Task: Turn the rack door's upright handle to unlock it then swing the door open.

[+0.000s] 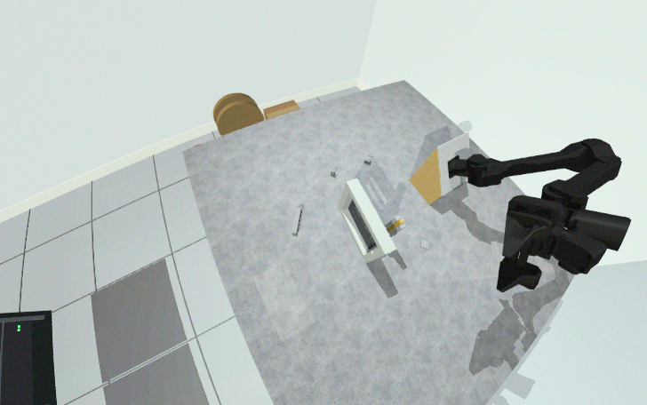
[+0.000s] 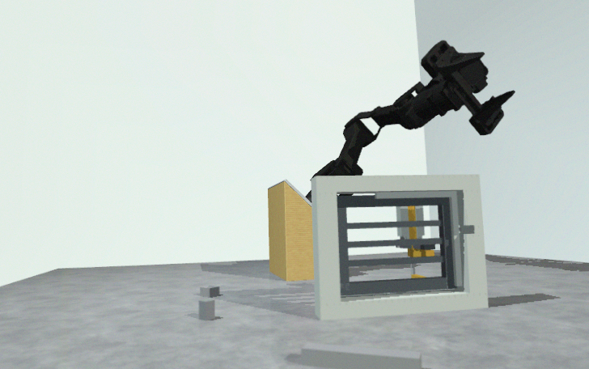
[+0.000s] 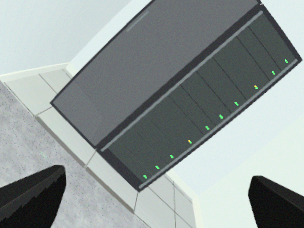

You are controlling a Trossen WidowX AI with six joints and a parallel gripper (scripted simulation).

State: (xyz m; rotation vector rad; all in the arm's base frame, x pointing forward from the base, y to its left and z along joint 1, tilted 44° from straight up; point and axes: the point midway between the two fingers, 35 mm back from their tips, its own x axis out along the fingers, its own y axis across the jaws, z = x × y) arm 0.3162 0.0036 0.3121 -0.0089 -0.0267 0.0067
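The white rack frame (image 1: 373,220) (image 2: 324,248) stands upright on the grey table. The dark barred door (image 1: 361,224) (image 2: 393,201) sits in the frame's opening and looks shut or nearly so; a small gap cannot be ruled out. The yellow handle (image 1: 395,226) (image 2: 411,235) is on the arm's side of the door. It looks upright and is partly hidden behind the bars in the exterior view. My gripper (image 1: 502,272) (image 2: 498,73) (image 3: 159,182) is wide open and empty, high above the table and well away from the handle, touching nothing.
A wooden wedge block (image 1: 427,178) (image 2: 298,243) with a pale sloped face stands beside the frame, with the arm base mounted on that face. Small grey blocks (image 1: 333,174) (image 2: 206,309), a grey bar (image 1: 297,221) (image 2: 360,357) and a pale tile (image 1: 424,242) lie around the frame. A dark cabinet (image 3: 150,65) stands beyond the table.
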